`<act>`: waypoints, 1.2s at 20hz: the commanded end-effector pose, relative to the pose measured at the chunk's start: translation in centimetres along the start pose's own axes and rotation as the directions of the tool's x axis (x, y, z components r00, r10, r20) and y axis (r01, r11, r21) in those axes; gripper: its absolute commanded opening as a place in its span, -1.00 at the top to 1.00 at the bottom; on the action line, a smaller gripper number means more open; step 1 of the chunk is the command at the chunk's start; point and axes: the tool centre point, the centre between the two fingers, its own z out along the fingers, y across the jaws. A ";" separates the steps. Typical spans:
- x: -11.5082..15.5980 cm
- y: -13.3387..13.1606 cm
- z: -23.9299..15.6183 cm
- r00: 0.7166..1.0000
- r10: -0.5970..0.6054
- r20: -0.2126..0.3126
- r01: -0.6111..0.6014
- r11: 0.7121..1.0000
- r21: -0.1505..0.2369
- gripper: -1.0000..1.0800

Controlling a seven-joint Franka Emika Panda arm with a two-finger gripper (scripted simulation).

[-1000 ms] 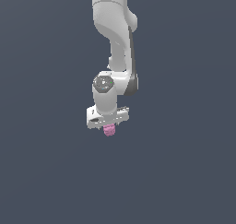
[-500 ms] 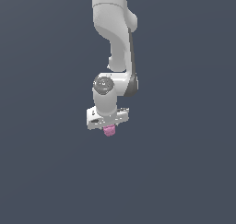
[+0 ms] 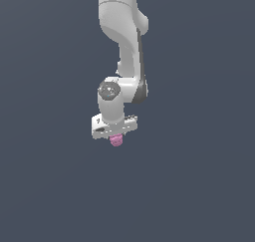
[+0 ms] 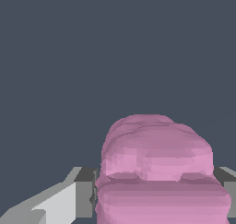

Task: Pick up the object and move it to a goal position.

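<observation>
The object (image 3: 116,140) is a small pink, bumpy, ridged lump. In the exterior view it pokes out just below the white gripper (image 3: 115,136), which hangs from the white arm near the middle of the picture. The wrist view shows the pink object (image 4: 156,168) large and close, squeezed between the two fingers (image 4: 83,193) on either side. The gripper is shut on it. The fingers are mostly hidden in the exterior view, and the goal position has no visible marker.
A plain dark grey-blue background fills both views. Only the white arm (image 3: 122,47) comes down from the top of the exterior view.
</observation>
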 end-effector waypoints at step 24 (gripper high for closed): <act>-7.3 16.1 -10.6 1.000 0.001 -0.001 -0.001 1.000 0.000 1.00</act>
